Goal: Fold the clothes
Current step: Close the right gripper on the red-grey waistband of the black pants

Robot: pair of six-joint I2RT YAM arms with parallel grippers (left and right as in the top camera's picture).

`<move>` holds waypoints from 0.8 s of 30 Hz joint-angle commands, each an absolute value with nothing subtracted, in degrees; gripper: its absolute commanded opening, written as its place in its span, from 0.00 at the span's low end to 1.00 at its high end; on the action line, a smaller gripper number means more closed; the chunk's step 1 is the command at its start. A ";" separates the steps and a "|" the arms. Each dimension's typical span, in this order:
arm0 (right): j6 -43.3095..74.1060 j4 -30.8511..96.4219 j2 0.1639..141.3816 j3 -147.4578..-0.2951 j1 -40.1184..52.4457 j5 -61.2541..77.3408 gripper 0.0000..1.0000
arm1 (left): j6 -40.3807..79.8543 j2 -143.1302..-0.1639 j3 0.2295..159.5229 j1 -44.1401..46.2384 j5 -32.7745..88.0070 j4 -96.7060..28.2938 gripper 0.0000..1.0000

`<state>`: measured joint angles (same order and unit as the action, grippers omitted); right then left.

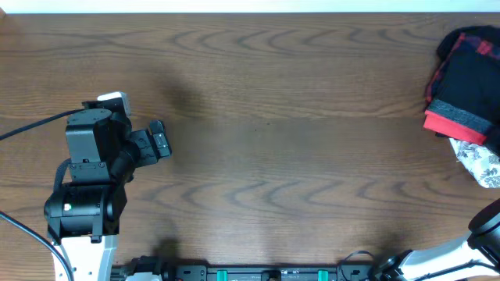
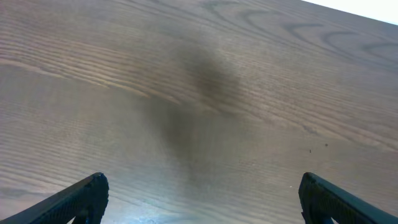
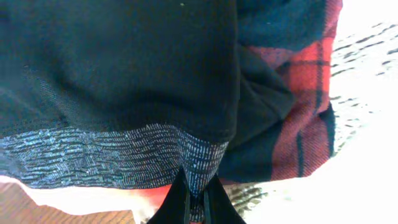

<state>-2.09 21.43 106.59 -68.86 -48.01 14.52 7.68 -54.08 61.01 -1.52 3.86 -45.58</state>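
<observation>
- The long black soft-fabric trousers (image 1: 469, 86) lie bunched at the far right edge of the wooden tabletop (image 1: 273, 117), atop a red-and-black plaid garment (image 1: 478, 43)
- Light and limp, likely to sag and drag when lifted; the grey-flecked waistband (image 3: 93, 155) looks the firmest hold
- Right hand (image 3: 196, 202) pinched together on that waistband; left hand (image 2: 200, 186) spread apart over bare wood

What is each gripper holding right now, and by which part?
The right gripper is pinched shut on the black trousers at the grey-flecked waistband. The left gripper is open over the table, holding nothing.
</observation>
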 commanded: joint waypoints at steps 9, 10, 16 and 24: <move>-1.89 24.99 91.29 -69.73 -43.53 18.46 0.01 | 7.64 -54.22 62.17 -1.87 3.03 -45.36 0.98; -1.74 25.43 88.60 -69.76 -42.74 18.46 0.01 | 7.64 -54.22 62.17 -1.87 3.03 -45.36 0.98; -2.31 26.24 75.33 -69.76 -36.18 18.90 0.01 | 7.62 -54.22 62.17 -1.87 3.03 -45.36 0.98; -9.56 28.49 68.18 -69.76 -20.12 22.52 0.01 | 7.64 -54.22 62.17 -1.87 3.03 -45.39 0.98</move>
